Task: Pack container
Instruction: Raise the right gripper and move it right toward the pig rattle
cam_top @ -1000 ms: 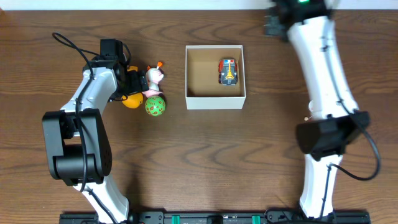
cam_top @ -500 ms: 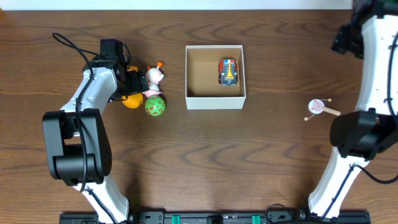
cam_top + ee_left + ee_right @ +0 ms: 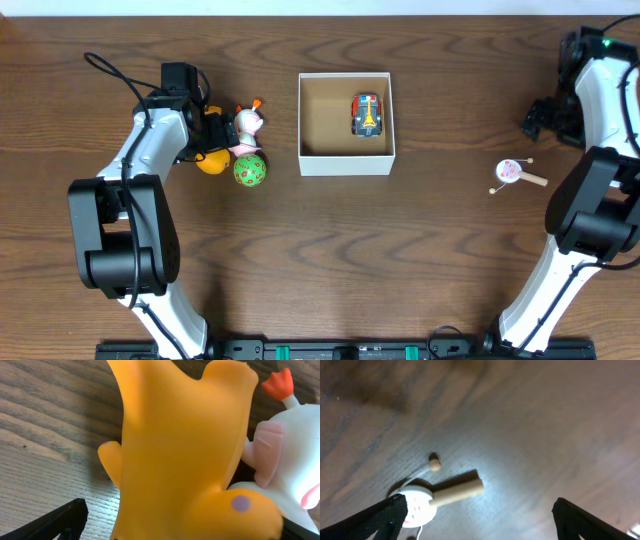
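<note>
The container [image 3: 346, 163] is being shown resting near the middle of the tabletop [image 3: 400, 260], with a small toy car [image 3: 367, 115] lying inside it close to its right wall. The left pincer [image 3: 214, 140] is being held wide open around an orange rubber toy [image 3: 175, 460] without clamping it, while a white toy bird [image 3: 247, 124] and a green ball [image 3: 250, 170] are lying just beside it, left of the container. The right pincer [image 3: 537, 118] is being held wide open and empty above the wood, well to the right of the container, near a small stick drum [image 3: 420, 507] lying flat.
</note>
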You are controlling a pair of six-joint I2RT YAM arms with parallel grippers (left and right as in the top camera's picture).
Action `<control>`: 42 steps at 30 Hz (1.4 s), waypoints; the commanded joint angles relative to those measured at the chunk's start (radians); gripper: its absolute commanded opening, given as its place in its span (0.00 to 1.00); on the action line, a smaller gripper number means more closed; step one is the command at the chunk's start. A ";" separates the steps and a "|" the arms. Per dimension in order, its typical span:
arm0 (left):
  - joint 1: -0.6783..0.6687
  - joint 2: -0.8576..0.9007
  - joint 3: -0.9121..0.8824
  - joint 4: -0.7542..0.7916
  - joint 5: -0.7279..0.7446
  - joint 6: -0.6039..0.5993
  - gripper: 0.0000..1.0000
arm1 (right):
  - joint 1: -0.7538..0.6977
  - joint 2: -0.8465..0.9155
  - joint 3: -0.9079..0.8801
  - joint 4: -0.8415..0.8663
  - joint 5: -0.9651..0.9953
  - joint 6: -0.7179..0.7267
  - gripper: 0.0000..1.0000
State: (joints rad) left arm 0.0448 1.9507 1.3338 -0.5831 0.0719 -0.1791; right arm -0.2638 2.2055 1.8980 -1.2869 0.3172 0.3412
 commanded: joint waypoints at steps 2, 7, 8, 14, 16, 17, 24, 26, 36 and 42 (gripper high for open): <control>0.001 0.010 0.006 -0.003 -0.001 0.007 0.98 | -0.003 -0.008 -0.070 0.079 -0.080 -0.147 0.97; 0.001 0.010 0.006 -0.003 -0.001 0.007 0.98 | -0.003 -0.008 -0.123 0.172 -0.150 -0.244 0.97; 0.001 0.010 0.006 -0.003 -0.001 0.007 0.98 | -0.003 -0.008 -0.127 0.184 -0.150 -0.246 0.97; 0.001 0.010 0.006 -0.003 -0.001 0.007 0.98 | -0.003 -0.008 -0.127 0.217 -0.150 -0.246 0.98; 0.001 0.010 0.006 -0.003 -0.001 0.007 0.98 | -0.003 -0.008 -0.129 0.221 -0.151 -0.244 0.97; 0.001 0.010 0.006 -0.003 -0.001 0.007 0.98 | -0.002 -0.008 -0.130 0.223 -0.158 -0.242 0.97; 0.001 0.010 0.006 -0.003 -0.001 0.007 0.98 | 0.013 -0.008 -0.208 0.323 -0.138 -0.295 0.94; 0.001 0.010 0.006 -0.003 -0.001 0.007 0.98 | 0.012 -0.008 -0.211 0.322 -0.134 -0.242 0.94; 0.001 0.010 0.006 -0.003 -0.001 0.007 0.98 | 0.014 -0.015 -0.208 0.303 -0.193 -0.374 0.97; 0.001 0.010 0.006 -0.003 -0.001 0.007 0.98 | 0.016 -0.087 -0.153 0.216 -0.254 -0.513 0.98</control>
State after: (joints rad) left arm 0.0448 1.9507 1.3338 -0.5831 0.0719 -0.1791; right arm -0.2604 2.2002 1.6974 -1.0588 0.1177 -0.0494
